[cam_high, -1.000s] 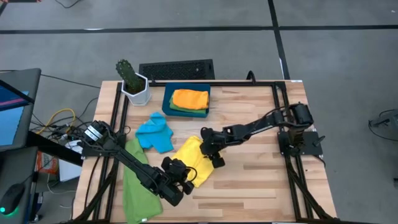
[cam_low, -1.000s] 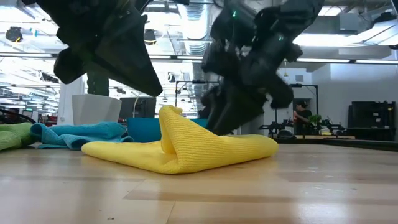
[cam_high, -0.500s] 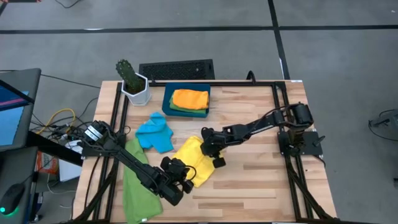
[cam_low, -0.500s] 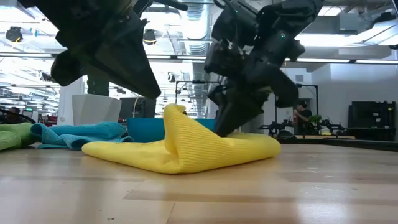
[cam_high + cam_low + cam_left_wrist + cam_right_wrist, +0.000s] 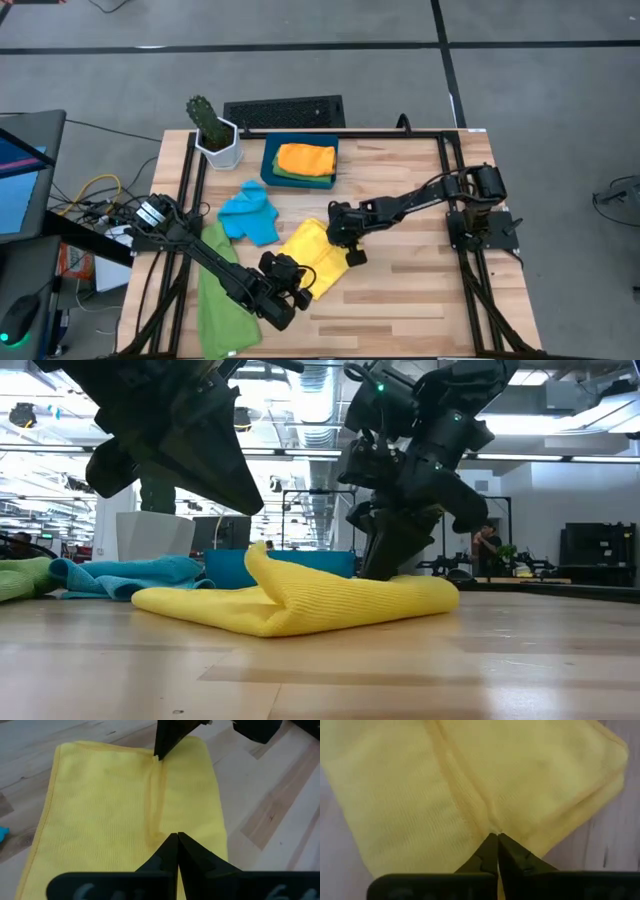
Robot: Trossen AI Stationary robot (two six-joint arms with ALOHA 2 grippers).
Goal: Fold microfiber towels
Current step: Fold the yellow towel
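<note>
Counter (image 5: 420, 290): wooden.
Yellow towel (image 5: 312, 255): mid-counter, near edge hidden under left arm.
Left gripper (image 5: 177, 836): closed, empty, above the towel.
Right gripper (image 5: 497, 835): closed, pinching far edge; fold creased between.

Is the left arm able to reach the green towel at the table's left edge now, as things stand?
Probably not at once. The left gripper is shut but empty, above the yellow towel; the right gripper is shut on it. The green towel lies partly under the left arm, so it must pull back first.
</note>
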